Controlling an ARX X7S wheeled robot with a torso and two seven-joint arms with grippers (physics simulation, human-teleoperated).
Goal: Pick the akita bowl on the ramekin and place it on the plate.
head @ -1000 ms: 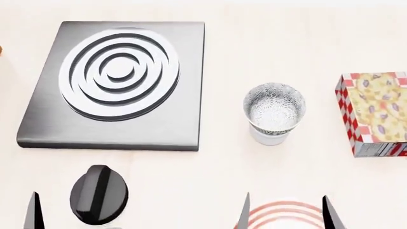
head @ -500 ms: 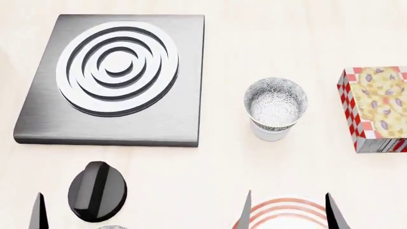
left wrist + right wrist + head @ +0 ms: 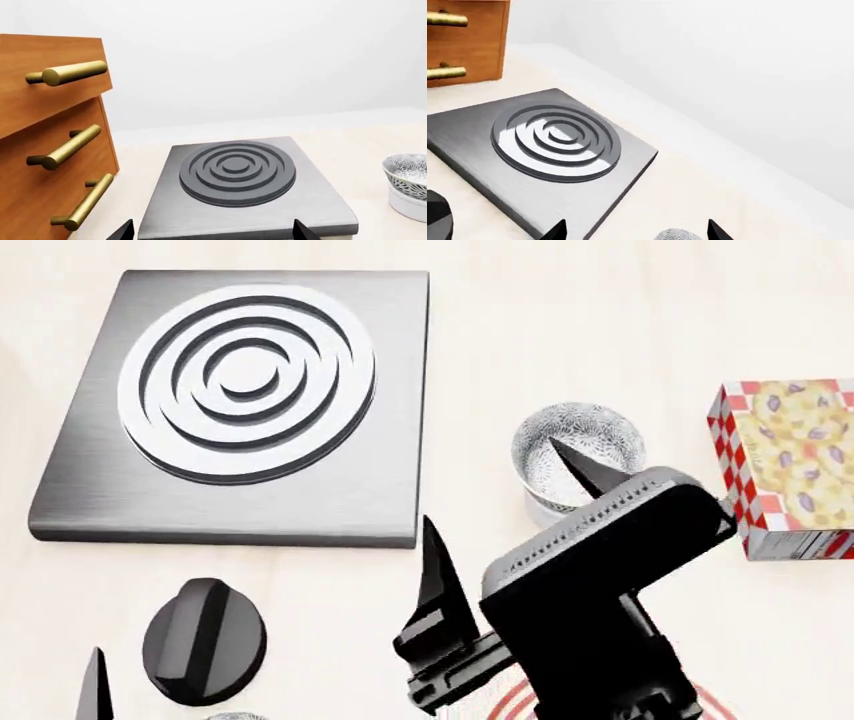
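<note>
Right gripper (image 3: 514,505) spread wide, empty, at 7 o'clock of bowl (image 3: 577,455) on ramekin (image 3: 561,517); left gripper (image 3: 210,231) apparently released too.

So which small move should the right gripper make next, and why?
Probably move the right gripper a little further forward over the akita bowl and then lower it. It is open, with one fingertip already over the bowl's opening and the other well short of it. The bowl still sits on the ramekin, and the plate lies nearer the robot.
</note>
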